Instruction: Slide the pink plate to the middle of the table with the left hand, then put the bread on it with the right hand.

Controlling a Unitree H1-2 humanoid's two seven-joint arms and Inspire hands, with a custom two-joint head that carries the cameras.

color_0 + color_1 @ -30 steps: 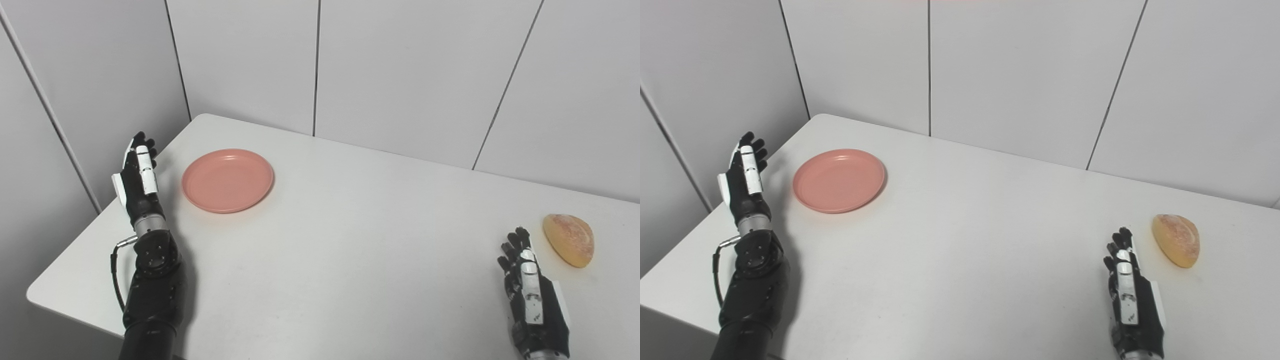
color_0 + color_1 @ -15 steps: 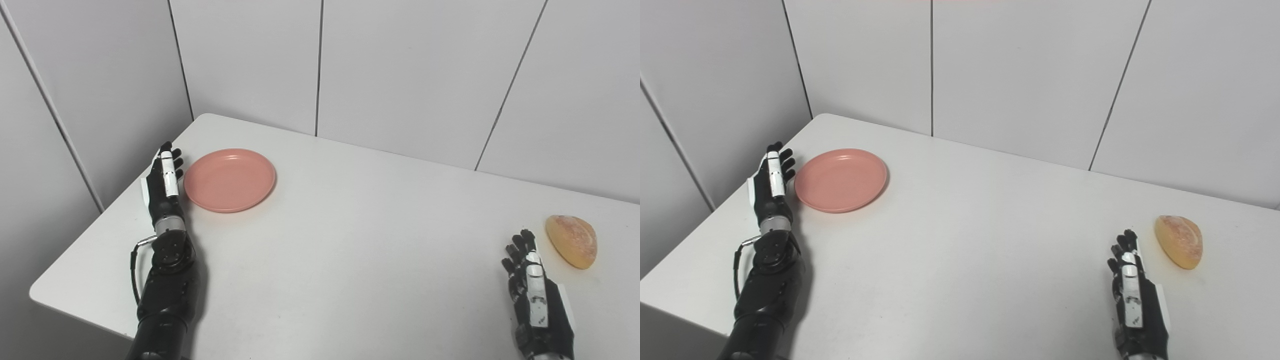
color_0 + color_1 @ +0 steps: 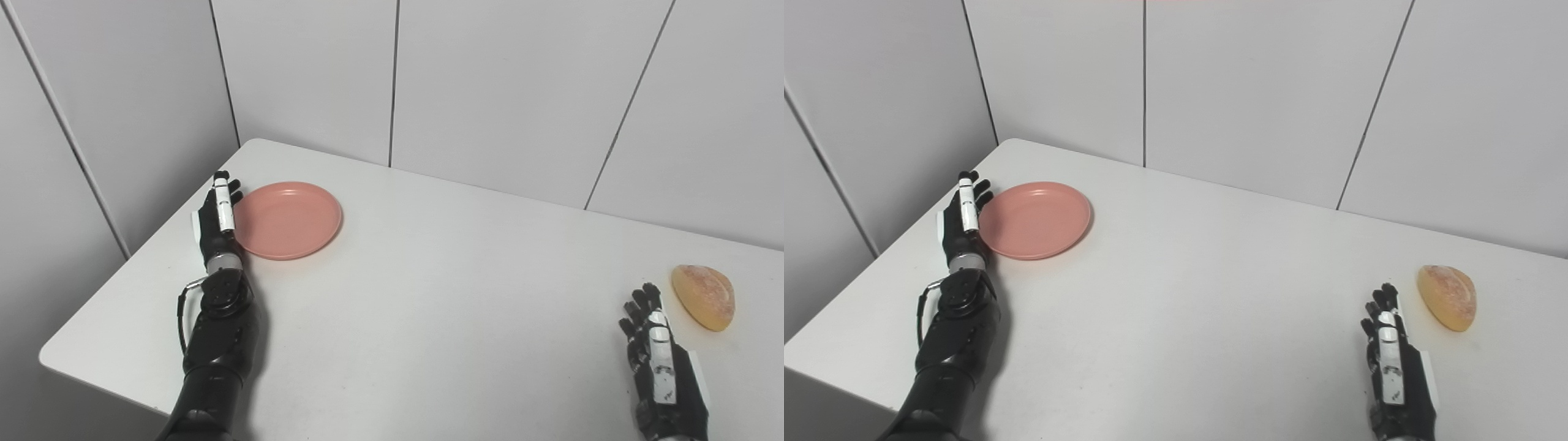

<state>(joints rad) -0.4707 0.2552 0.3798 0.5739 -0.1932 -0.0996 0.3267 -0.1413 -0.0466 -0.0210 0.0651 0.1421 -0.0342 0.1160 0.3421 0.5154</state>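
A round pink plate [image 3: 288,219] lies flat on the white table [image 3: 429,294] near its far left corner. My left hand [image 3: 217,220] stands edge-on right against the plate's left rim, fingers straight and apart, open and holding nothing. A golden bread roll [image 3: 704,296] rests near the table's right side. My right hand [image 3: 661,367] hovers low at the front right, just left of and in front of the bread, open with fingers spread and not touching it.
Grey panelled walls [image 3: 502,92] close off the table's back and left sides. The table's left edge [image 3: 135,245] runs well to the left of my left forearm [image 3: 217,331]. A broad stretch of bare tabletop lies between plate and bread.
My left hand has swung rightward from the table's left edge to the plate's left rim. The plate, bread and right hand have stayed put; the camera has shifted slightly.
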